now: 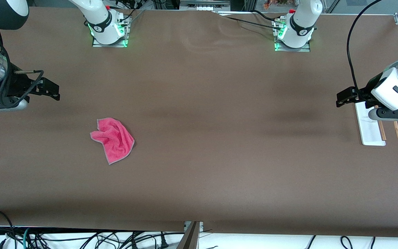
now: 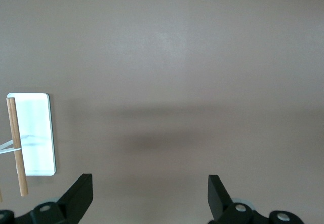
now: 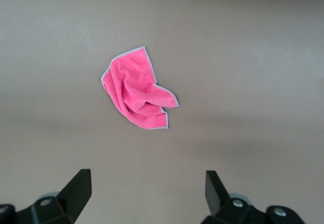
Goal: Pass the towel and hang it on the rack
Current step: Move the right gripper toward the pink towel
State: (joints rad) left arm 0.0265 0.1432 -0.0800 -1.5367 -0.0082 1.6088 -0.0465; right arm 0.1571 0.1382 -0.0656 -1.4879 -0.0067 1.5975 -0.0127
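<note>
The pink-red towel (image 1: pixel 112 140) lies crumpled on the brown table toward the right arm's end; it also shows in the right wrist view (image 3: pixel 136 90). My right gripper (image 1: pixel 52 91) (image 3: pixel 148 186) is open and empty, up in the air beside the towel. The rack (image 1: pixel 370 129), a white base with two brown sticks (image 1: pixel 382 130), stands at the left arm's end, partly hidden under the left hand. My left gripper (image 1: pixel 344 97) is open and empty, above the table beside the rack (image 2: pixel 150 188). The left wrist view shows the rack's base (image 2: pixel 38 133) and one stick (image 2: pixel 15 143).
The two arm bases (image 1: pixel 109 33) (image 1: pixel 294 34) stand along the table's edge farthest from the front camera. Loose cables (image 1: pixel 81 240) hang below the nearest edge. The brown table (image 1: pixel 219 138) stretches bare between towel and rack.
</note>
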